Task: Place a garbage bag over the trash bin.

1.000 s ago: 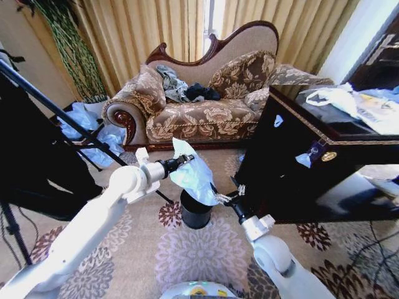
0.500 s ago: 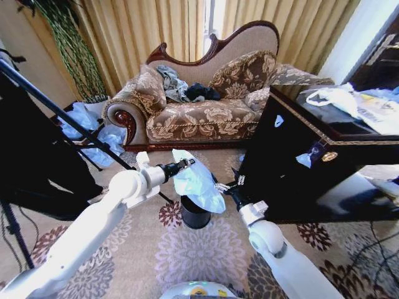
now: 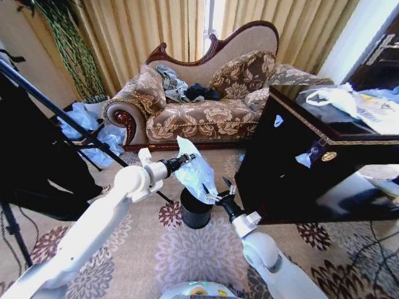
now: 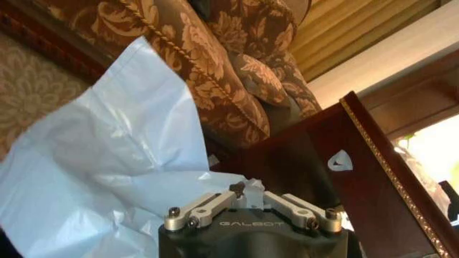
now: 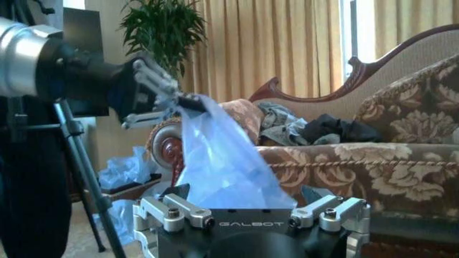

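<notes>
Carpet before sofa (image 3: 199, 106) | my left gripper (image 3: 187, 158) pinches garbage bag (image 3: 195, 175) high — hanging over trash bin (image 3: 194, 212) | right gripper (image 3: 214, 194), 3 o'clock — jaws apart.

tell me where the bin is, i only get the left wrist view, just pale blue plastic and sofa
observer: In the head view, the small black cylindrical trash bin stands on the floral carpet, straight below the thin pale blue plastic garbage bag.
operator: is the bag over the rim yet
observer: No. It hangs bunched above the bin, held at its top end by the left gripper, jaws shut on the plastic.
operator: and the right arm
observer: The right gripper is at the bag's lower edge, just above the bin's rim, with its jaws open.
</notes>
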Motion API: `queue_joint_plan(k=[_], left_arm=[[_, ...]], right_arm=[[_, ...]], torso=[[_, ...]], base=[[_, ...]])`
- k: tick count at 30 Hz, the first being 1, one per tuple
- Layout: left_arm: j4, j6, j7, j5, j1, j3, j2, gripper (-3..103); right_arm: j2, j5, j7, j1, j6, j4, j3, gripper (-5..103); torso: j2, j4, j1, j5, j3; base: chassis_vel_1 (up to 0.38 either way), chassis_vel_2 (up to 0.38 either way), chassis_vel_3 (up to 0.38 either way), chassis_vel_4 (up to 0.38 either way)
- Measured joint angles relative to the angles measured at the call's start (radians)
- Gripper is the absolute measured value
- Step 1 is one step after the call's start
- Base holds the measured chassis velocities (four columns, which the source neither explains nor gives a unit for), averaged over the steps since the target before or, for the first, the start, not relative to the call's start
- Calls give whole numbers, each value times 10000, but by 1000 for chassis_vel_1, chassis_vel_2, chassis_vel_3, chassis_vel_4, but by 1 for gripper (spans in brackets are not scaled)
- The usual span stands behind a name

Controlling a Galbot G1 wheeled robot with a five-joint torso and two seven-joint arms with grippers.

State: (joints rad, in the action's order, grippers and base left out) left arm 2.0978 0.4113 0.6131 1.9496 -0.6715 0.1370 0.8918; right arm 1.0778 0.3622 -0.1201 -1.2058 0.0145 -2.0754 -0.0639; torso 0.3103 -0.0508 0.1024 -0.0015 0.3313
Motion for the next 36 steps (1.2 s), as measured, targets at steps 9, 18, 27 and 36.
queue_joint_plan(k=[9,18,27,36], left_arm=[[-35,112,-213,-212,-287,153,-147,0],[150,133,-485,-355,-161,-14,-90,0],[150,72,-579,-423,-163,10,-124,0],[-53,-239,-350,-560,-15,-7,145,0]], right_arm=[[-1057,1278,140,-266,-344,-1049,-1284,95],[-514,1034,-599,361,-454,-234,-561,79],[-367,733,-795,667,-786,81,69,54],[-416,670,-718,19,-857,-564,392,27]], torso=[[0,-2,0,-4,-1],[0,0,1,2,0],[0,1,1,-2,0],[0,-1,1,-1,0]], base=[[0,0,0,0],[0,0,0,0],[0,0,0,0],[0,0,0,0]])
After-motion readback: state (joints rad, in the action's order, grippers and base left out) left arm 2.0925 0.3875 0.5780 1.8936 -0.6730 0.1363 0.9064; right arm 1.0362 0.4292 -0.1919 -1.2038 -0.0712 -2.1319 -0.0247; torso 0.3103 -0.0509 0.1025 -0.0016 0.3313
